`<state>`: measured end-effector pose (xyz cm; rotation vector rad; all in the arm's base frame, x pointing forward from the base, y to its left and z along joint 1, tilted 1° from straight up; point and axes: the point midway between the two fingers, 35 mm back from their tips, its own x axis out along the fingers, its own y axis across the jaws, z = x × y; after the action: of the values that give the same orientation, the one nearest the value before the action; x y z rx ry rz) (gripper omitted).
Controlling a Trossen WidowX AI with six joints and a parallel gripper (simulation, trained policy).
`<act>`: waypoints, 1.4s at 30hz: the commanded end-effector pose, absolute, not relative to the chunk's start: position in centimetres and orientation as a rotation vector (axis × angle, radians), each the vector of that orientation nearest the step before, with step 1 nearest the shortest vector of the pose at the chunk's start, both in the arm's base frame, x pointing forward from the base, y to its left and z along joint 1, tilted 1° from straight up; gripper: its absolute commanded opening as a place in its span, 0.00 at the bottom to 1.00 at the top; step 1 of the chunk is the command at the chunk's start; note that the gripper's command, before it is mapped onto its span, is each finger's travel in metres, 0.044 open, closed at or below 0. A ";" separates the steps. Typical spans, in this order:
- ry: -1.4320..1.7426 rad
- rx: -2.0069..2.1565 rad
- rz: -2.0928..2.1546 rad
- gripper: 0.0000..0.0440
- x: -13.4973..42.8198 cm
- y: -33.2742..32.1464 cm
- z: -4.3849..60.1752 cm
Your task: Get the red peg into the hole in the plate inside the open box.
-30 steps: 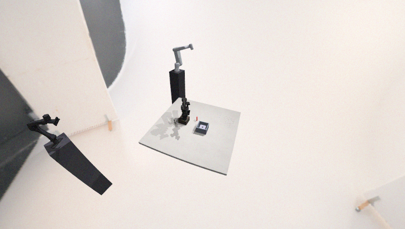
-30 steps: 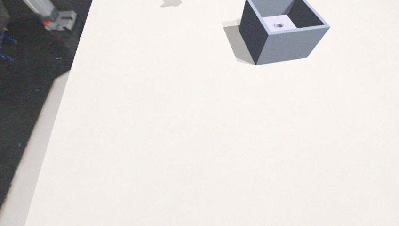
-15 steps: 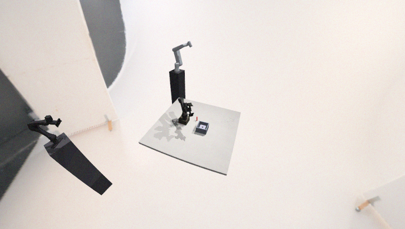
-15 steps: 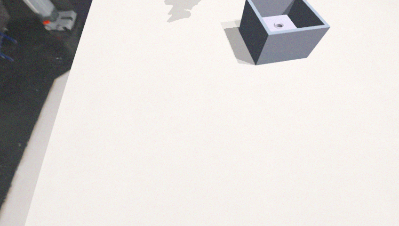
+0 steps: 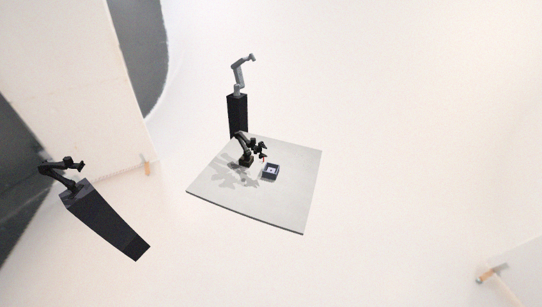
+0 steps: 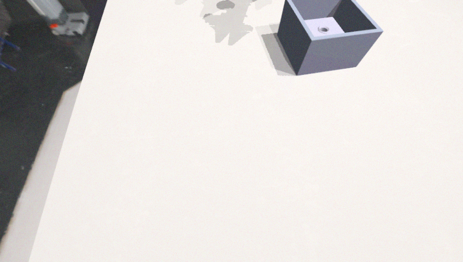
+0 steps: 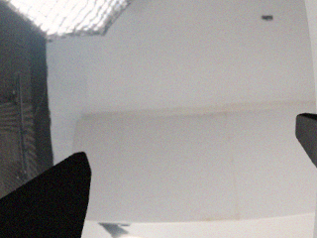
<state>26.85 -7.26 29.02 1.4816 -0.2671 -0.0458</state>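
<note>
Box [image 5: 270,176] [image 6: 337,52] nearest cam, open side up, prob. so peg can drop to plate [image 5: 271,169] [image 6: 325,24] w/ hole. Red peg [image 5: 263,159] upright on worktop [image 5: 281,205] [image 6: 227,146] beside box. Hand [image 5: 264,149] [image 7: 195,144] spread wide, nothing held, prob. for approach.

Arm [image 5: 242,144] now stretched further toward 3 o'clock in top view; open gripper [image 5: 263,149] [image 7: 195,144] shifted the same way, now appearing close to the peg [image 5: 263,159]. Arm's shadow [image 6: 227,22] reaches further toward 6 o'clock in exterior view.
</note>
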 end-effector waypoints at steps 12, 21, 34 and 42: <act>0.245 1.529 -0.257 1.00 29.0 -0.3 22.5; 0.551 1.461 -0.403 1.00 27.3 3.8 18.5; 0.935 1.278 -0.665 1.00 22.4 7.7 13.3; 1.114 1.121 -0.816 1.00 19.1 9.1 10.4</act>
<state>20.05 8.80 11.32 1.1744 1.0659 -0.7639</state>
